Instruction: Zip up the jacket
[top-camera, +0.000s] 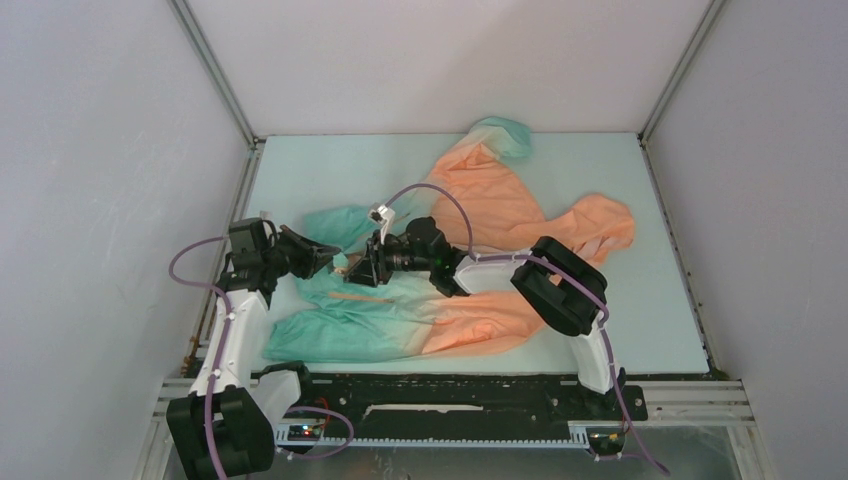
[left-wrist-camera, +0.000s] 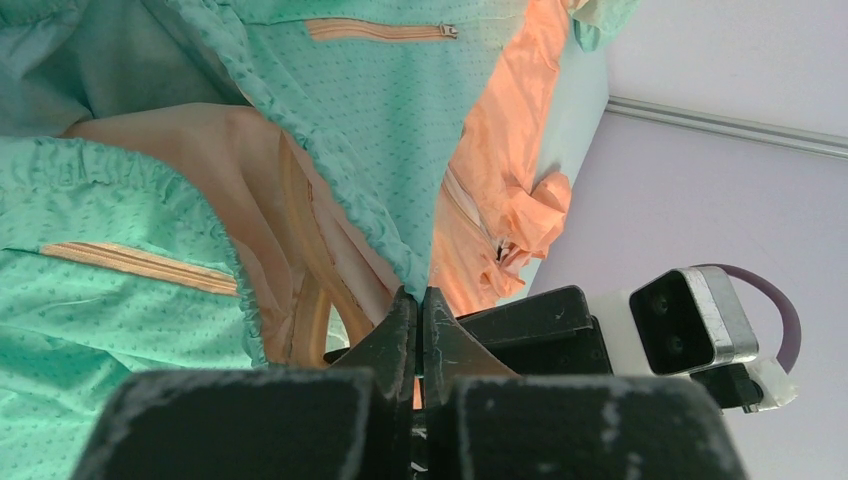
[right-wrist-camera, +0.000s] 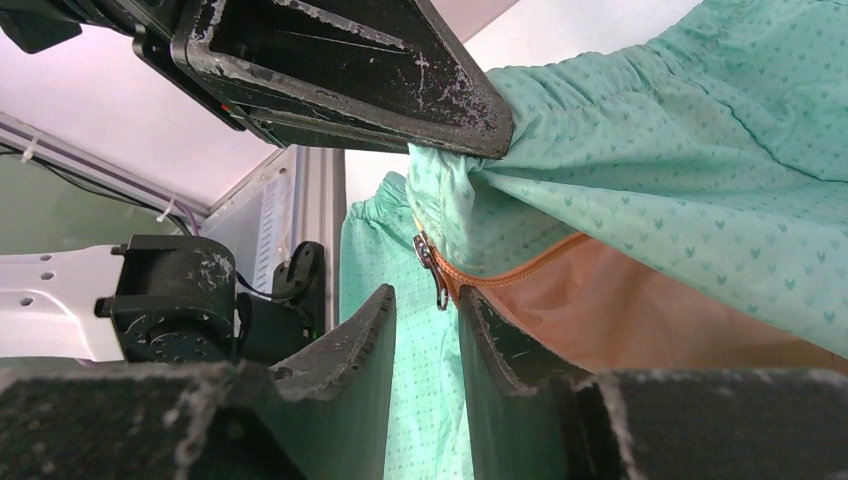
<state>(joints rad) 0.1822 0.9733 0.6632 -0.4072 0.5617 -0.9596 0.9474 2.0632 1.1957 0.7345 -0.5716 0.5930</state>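
The jacket (top-camera: 470, 260) lies spread on the table, teal hem at the left and orange hood at the right. My left gripper (top-camera: 333, 262) is shut on the teal hem edge by the zip's lower end; in the left wrist view the fingertips (left-wrist-camera: 408, 310) pinch the teal fabric (left-wrist-camera: 400, 130). My right gripper (top-camera: 366, 266) faces it closely. In the right wrist view the right gripper (right-wrist-camera: 428, 298) is open, and the metal zip pull (right-wrist-camera: 433, 268) hangs at the end of the orange zip (right-wrist-camera: 520, 268), its tip just at the gap between the jaws. The left gripper (right-wrist-camera: 350, 70) shows above.
The pale blue table (top-camera: 320, 170) is boxed in by white walls with aluminium corner posts (top-camera: 215, 70). A metal rail (top-camera: 460, 400) carries both arm bases at the near edge. An orange pocket zip (left-wrist-camera: 380, 31) shows on the teal front.
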